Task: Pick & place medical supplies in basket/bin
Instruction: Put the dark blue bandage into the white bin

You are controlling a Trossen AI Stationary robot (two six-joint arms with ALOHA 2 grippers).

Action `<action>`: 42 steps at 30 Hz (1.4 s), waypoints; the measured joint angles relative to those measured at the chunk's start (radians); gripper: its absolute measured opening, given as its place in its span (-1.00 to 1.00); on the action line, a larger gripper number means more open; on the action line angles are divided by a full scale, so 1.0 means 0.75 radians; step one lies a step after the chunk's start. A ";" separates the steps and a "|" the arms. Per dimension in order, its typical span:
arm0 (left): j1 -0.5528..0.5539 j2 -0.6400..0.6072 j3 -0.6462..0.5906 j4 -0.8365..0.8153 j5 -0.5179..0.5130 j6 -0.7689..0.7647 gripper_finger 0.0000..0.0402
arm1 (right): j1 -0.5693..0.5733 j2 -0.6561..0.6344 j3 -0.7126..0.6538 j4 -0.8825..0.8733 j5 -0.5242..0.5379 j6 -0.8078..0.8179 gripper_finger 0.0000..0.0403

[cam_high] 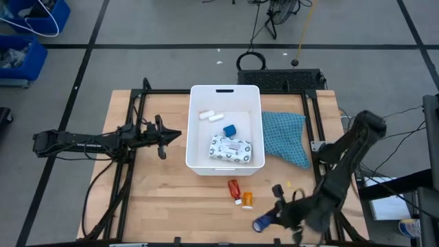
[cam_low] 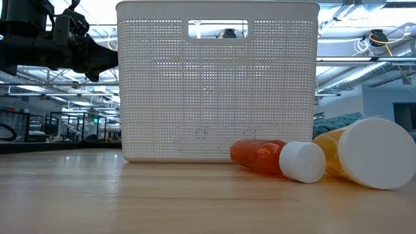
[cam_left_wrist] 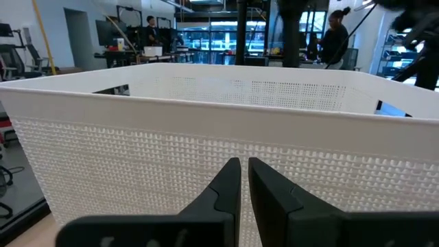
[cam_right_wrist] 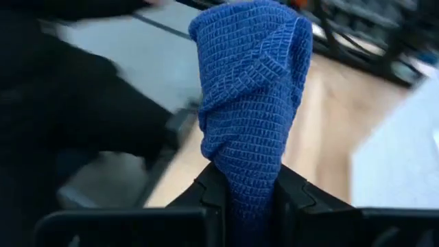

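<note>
High view: right gripper sat at the table's near edge, clamped on a blue woven bandage roll; big white rectangular plastic tub was well apart, mid-table; I'd lift clear over the red bottle and orange bottle first

Low view: both bottles lay just in front of the tub

Left wrist: left gripper waited beside the tub wall, fingers nearly together, holding nothing

Right wrist: roll pinched between the fingers, sticking out past the tips
</note>
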 joint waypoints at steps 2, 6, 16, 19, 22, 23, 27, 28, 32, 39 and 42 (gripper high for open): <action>0.001 0.000 0.000 -0.005 -0.001 0.003 -0.82 | 0.001 -0.132 -0.160 0.181 -0.105 -0.089 -0.77; 0.001 0.000 0.000 -0.012 -0.002 0.010 -0.82 | 0.002 -0.395 -0.455 0.586 -0.284 -0.277 -0.78; 0.001 0.000 0.000 -0.009 -0.011 0.010 -0.82 | -0.068 -0.988 -0.970 0.757 -0.324 -0.524 -0.78; 0.001 0.000 0.000 -0.009 -0.011 0.023 -0.82 | -0.124 -1.150 -1.084 0.775 -0.319 -0.549 -0.73; 0.001 0.000 0.000 -0.007 -0.017 0.033 -0.82 | -0.180 -1.276 -1.203 0.848 -0.322 -0.604 -0.72; 0.001 0.000 0.000 -0.002 -0.031 0.043 -0.82 | -0.196 -1.311 -1.239 0.886 -0.319 -0.632 -0.73; 0.001 0.000 0.000 0.034 -0.094 0.105 -0.82 | -0.268 -1.419 -1.316 1.030 -0.290 -0.719 -0.76; 0.001 0.000 0.000 0.033 -0.097 0.126 -0.82 | -0.285 -1.432 -1.318 1.040 -0.242 -0.722 -0.76; 0.001 0.000 0.000 0.041 -0.104 0.227 -0.82 | -0.351 -1.442 -1.319 1.034 -0.062 -0.751 -0.75; 0.001 0.000 0.000 0.104 -0.117 0.383 -0.82 | -0.469 -1.440 -1.319 1.039 -0.043 -0.827 -0.75; 0.001 0.000 0.000 0.104 -0.116 0.443 -0.82 | -0.527 -1.434 -1.319 1.038 -0.043 -0.820 -0.75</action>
